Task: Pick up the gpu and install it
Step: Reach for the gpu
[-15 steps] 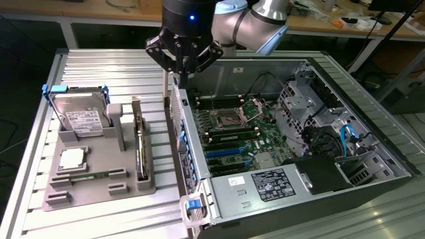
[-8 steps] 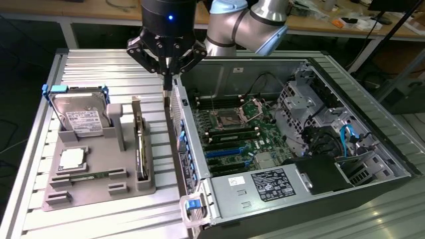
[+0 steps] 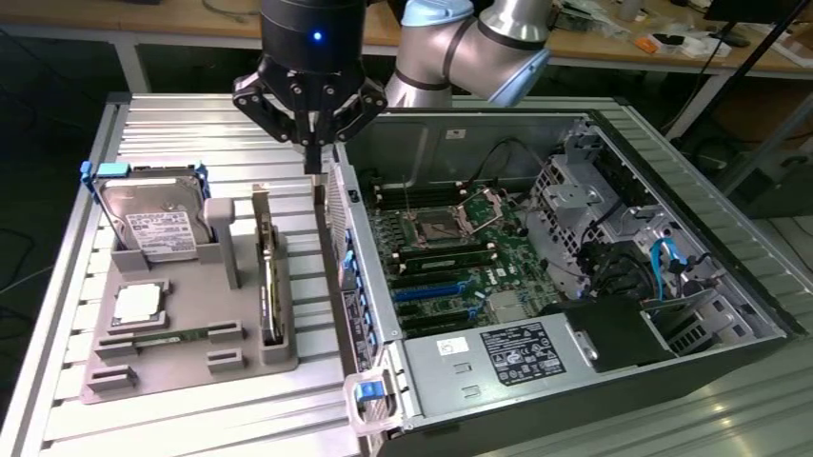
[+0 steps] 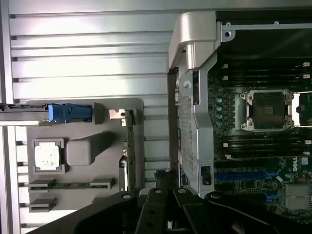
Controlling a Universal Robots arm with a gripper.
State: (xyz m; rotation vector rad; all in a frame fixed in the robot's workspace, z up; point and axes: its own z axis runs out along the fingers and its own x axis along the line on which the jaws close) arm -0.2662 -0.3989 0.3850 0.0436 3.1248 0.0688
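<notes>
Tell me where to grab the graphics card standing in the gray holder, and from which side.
Best, I'd judge: pinch the graphics card across its flat faces at the top long edge, near the middle, coming straight down. It stands on edge in a slot of the gray holder, so its lower edge is buried and only the top rises free.

The arm (image 3: 473,46) holds its tool (image 3: 312,160) pointing down, fingers closed.
</notes>
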